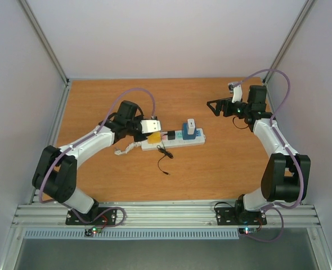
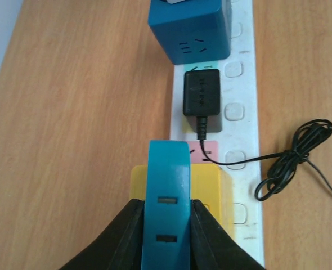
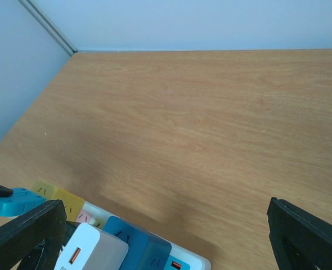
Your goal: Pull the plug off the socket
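The socket (image 1: 198,140) is a long white power strip lying mid-table; it also shows in the left wrist view (image 2: 246,84) and at the bottom of the right wrist view (image 3: 197,260). My left gripper (image 1: 148,128) (image 2: 166,205) is over the strip's left end, shut on a teal-blue plug (image 2: 166,169) with two slots. The plug sits just above a yellow cube adapter (image 2: 211,191) on the strip, and I cannot tell whether they touch. The plug also shows in the right wrist view (image 3: 11,202). My right gripper (image 1: 214,106) (image 3: 166,242) is open and empty above bare table, to the strip's right.
A blue cube adapter (image 1: 189,134) (image 2: 191,28) topped by a white charger (image 1: 190,124) (image 3: 90,250) sits on the strip. A black adapter (image 2: 201,95) with a thin black cable (image 1: 165,156) (image 2: 292,157) is plugged in beside it. A coiled white cord (image 1: 126,148) leaves the strip's left end.
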`<action>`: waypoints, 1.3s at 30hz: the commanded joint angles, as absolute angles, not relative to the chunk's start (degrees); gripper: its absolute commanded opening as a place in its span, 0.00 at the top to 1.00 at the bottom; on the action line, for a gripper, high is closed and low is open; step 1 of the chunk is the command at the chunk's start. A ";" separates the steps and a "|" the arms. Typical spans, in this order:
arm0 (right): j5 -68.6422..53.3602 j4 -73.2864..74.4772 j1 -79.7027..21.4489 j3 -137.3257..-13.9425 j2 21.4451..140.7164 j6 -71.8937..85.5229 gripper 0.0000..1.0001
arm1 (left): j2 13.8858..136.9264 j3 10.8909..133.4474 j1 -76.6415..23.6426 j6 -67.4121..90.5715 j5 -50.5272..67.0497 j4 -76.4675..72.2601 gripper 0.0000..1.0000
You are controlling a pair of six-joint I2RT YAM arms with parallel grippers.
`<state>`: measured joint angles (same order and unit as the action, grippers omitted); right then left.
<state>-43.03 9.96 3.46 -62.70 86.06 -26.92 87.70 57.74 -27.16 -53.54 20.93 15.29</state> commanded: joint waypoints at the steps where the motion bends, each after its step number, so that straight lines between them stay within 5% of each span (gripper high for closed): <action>1: -42.45 10.24 3.08 -63.39 84.71 -28.14 0.01 | 90.04 60.29 -26.94 -53.30 25.82 22.09 0.77; 13: -46.63 11.36 3.08 -63.02 83.46 -30.70 0.01 | 96.19 69.31 -24.87 -57.51 35.77 37.12 0.99; 27: -53.43 16.80 0.66 -61.29 80.59 -36.46 0.02 | 100.79 74.47 -24.87 -72.97 45.06 58.07 0.99; 33: -53.52 17.73 -3.95 -59.78 78.84 -37.16 0.02 | 98.78 72.16 -24.83 -70.13 44.22 52.98 0.98; 39: -51.19 15.50 -8.08 -57.45 76.41 -35.40 0.02 | 94.11 66.37 -24.96 -62.41 43.29 44.35 0.86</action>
